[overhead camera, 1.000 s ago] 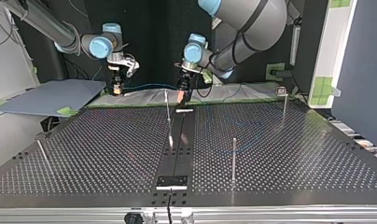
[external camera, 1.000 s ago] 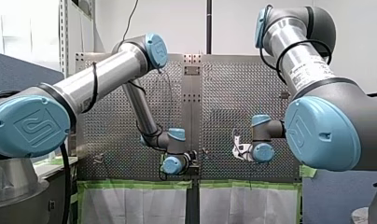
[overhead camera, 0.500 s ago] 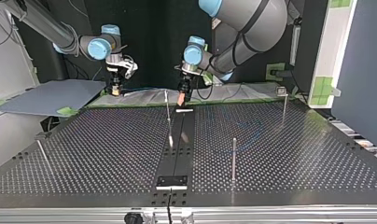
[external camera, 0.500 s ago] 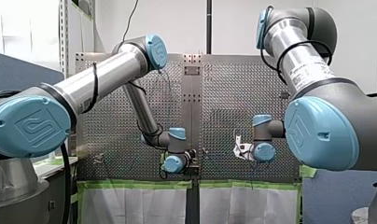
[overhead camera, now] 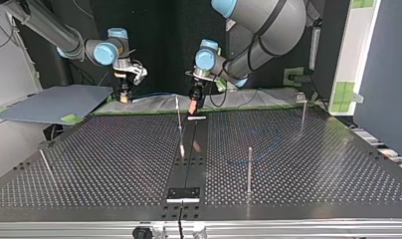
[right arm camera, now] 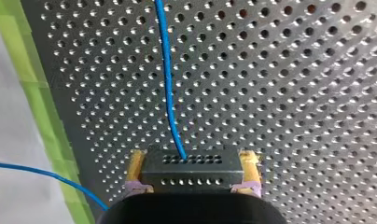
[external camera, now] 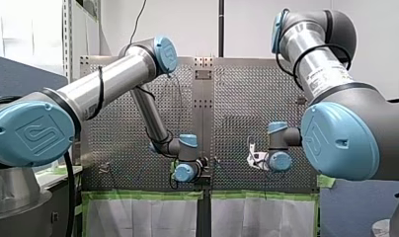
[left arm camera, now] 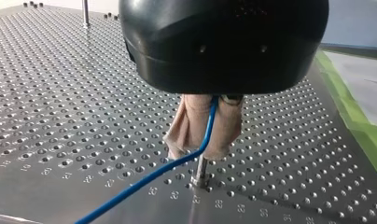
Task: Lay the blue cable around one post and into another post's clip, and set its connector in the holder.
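In the left wrist view my left gripper (left arm camera: 201, 148) is shut, its beige pads pinching the blue cable (left arm camera: 144, 179), which runs down and away over the perforated plate. A thin metal post (left arm camera: 201, 170) stands just under the fingertips. In the right wrist view my right gripper (right arm camera: 191, 161) is shut with yellow pads on the black connector (right arm camera: 191, 175), and the cable (right arm camera: 168, 84) leaves it ahead. In the top view the left gripper (overhead camera: 193, 103) hangs by the far middle post (overhead camera: 178, 115) and the right gripper (overhead camera: 123, 94) is further left; the cable (overhead camera: 156, 93) spans between them.
More posts stand on the table: one near the middle (overhead camera: 249, 167), one at the right with a clip head (overhead camera: 302, 110), one leaning at the left (overhead camera: 45, 164). A black bracket (overhead camera: 184, 193) sits on the centre strip near the front edge. Green tape (right arm camera: 42, 121) lines the plate's edge.
Both grippers have shifted only slightly at the far edge of the table. Their holds on the cable and the connector are the same.
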Tool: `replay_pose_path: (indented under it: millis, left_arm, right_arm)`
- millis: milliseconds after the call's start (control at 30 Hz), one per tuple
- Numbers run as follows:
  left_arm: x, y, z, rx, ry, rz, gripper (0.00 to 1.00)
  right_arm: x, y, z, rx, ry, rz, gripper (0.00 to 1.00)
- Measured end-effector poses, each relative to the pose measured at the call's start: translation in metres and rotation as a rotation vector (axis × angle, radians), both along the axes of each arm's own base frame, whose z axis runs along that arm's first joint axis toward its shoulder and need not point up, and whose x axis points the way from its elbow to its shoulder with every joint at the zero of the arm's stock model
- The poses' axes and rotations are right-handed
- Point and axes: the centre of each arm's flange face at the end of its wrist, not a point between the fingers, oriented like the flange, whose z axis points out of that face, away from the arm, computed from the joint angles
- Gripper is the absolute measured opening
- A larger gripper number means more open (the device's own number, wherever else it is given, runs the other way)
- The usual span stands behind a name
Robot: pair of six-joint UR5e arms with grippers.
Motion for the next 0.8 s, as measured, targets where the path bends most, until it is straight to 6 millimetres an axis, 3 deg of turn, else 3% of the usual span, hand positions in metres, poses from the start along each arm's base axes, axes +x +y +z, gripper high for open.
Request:
replay_pose_path:
  millis: [167,633,800]
  left_arm:
    - [0.000,0.000,0.000,0.000,0.001,0.001,0.01]
    - [0.009,0.007,0.000,-0.018,0.004,0.025,0.01]
    - [0.016,0.008,-0.011,0.002,0.022,0.033,0.01]
  right_arm:
    - [0.002,0.000,-0.010,0.019,-0.003,0.009,0.00]
    - [-0.004,-0.018,-0.010,0.014,-0.007,-0.007,0.00]
    - [-0.004,-0.022,-0.009,0.016,-0.004,-0.007,0.00]
